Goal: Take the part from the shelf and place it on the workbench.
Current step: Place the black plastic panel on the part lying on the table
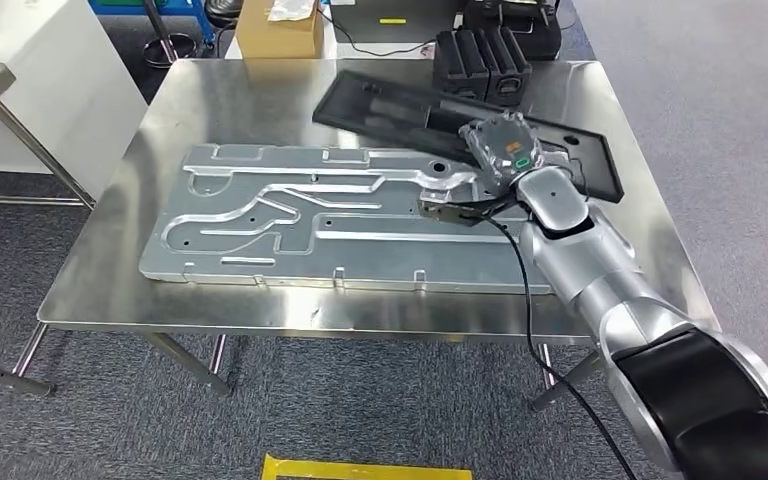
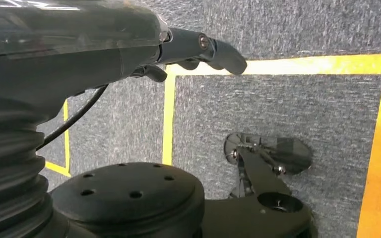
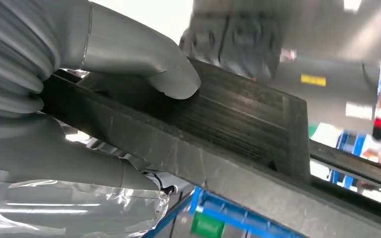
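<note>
Your robot stands before a shiny metal bench (image 1: 110,270), looking down on it from above. A large flat silver metal plate (image 1: 290,225) with machined grooves lies along the near half of the bench, its long side following the near edge.

The task's thing, a long black part (image 1: 400,105) shaped like a flat tray, is held slanted above the far right portion of the bench, running from near the far edge toward the right edge. Its near right stretch is held above the right end of the silver plate.

Your right arm reaches in from the near right corner. The right hand (image 1: 460,208) is above the right end of the plate, pointing sideways from the wrist housing. In the right wrist view, the right hand (image 3: 104,99) is clamped on the black part (image 3: 238,129): the thick grey thumb (image 3: 149,59) presses on one ribbed face, and other fingers (image 3: 74,166) press on the opposite face, with the part's edge between them.

Behind the part, at the far edge of the bench, stands a black ribbed block (image 1: 480,60). Beyond the bench sits a cardboard box (image 1: 278,35).

Your left hand (image 2: 198,49) hangs over grey carpet (image 2: 278,114) marked with yellow tape (image 2: 377,163). Its dark fingers are stretched out and hold nothing.
</note>
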Motion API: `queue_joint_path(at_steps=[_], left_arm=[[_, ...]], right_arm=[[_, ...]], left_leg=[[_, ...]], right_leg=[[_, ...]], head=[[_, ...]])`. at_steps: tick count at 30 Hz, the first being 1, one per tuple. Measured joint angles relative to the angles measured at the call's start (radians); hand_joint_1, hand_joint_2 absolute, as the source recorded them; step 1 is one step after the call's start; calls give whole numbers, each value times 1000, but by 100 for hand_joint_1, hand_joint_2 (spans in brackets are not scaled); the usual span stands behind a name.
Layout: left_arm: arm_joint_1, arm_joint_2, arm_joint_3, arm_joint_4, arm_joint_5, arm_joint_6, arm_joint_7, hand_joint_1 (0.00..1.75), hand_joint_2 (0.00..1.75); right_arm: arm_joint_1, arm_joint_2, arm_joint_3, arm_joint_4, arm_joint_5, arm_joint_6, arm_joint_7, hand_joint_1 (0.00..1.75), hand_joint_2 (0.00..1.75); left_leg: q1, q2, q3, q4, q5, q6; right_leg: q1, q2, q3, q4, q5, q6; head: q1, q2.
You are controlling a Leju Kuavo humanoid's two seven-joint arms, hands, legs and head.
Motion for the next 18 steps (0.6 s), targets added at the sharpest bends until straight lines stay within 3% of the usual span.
queue_joint_path(at_steps=[2,4,6,7,9,11,15,16,18], left_arm=[[0,0,0,0,1,0,0,0,175],[0,0,0,0,2,0,0,0,175],[-2,0,0,0,4,0,1,0,175],[-2,0,0,0,5,0,2,0,175],[-2,0,0,0,4,0,6,0,175],[-1,0,0,0,4,0,7,0,175],[0,-1,0,0,5,-1,6,0,175],[0,-2,0,0,5,-2,4,0,175],[-1,-3,0,1,6,-7,-2,0,175]], right_arm=[[2,15,10,16,7,6,0,175,175],[6,30,19,34,12,14,-1,175,175],[17,40,29,49,17,22,-4,175,175],[23,45,33,55,21,25,-5,175,175],[29,56,39,65,27,31,-7,175,175],[30,65,45,73,32,40,-9,175,175],[43,78,61,88,50,67,-17,175,175],[45,80,64,91,53,71,-19,175,175],[49,83,70,98,58,75,-23,175,175]], left_leg=[[2,1,-29,71,-43,-10],[4,1,-91,204,-102,-17],[5,1,-129,276,-113,-17],[5,1,-120,253,-89,-15],[4,1,-60,121,-19,-5],[0,1,-8,12,16,4],[0,1,7,-23,22,19],[2,1,9,-29,26,24],[4,3,11,-36,32,31]], right_leg=[[-4,0,4,-5,2,-12],[-2,1,6,-5,1,-17],[1,1,8,-5,-1,-18],[2,1,9,-4,-1,-19],[4,3,12,-4,-3,-18],[7,5,12,-4,-3,-12],[8,4,11,-7,-4,10],[8,4,4,10,-18,14],[6,3,-37,106,-75,20]], head=[[-3,0],[-5,0],[-5,0],[-5,0],[-5,0],[-4,0],[-3,0],[-3,0],[-2,0]])
